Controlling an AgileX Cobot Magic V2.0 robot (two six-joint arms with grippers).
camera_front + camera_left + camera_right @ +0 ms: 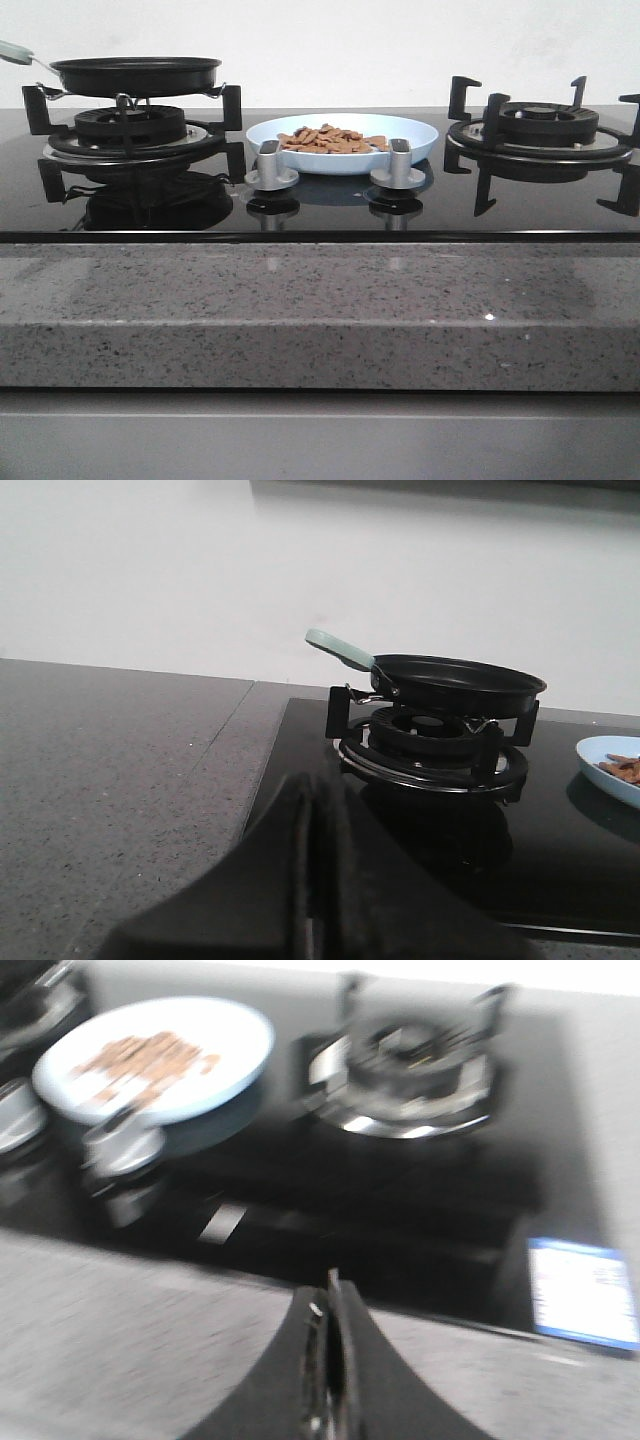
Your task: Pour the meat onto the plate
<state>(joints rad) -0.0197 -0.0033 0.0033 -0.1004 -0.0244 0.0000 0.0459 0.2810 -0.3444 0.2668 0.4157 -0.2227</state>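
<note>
The pale blue plate sits on the black glass hob between the two burners, behind the two knobs. The meat, a heap of small tan chunks, lies on it. The plate also shows in the right wrist view with the meat, and its edge shows in the left wrist view. The black frying pan with a pale handle rests on the left burner and looks empty. My left gripper is shut and empty, over the counter edge short of the pan. My right gripper is shut and empty. Neither gripper shows in the front view.
Two silver knobs stand in front of the plate. The right burner with its black grate is bare. A grey speckled stone counter runs along the front. A blue-and-white label lies at the hob's corner.
</note>
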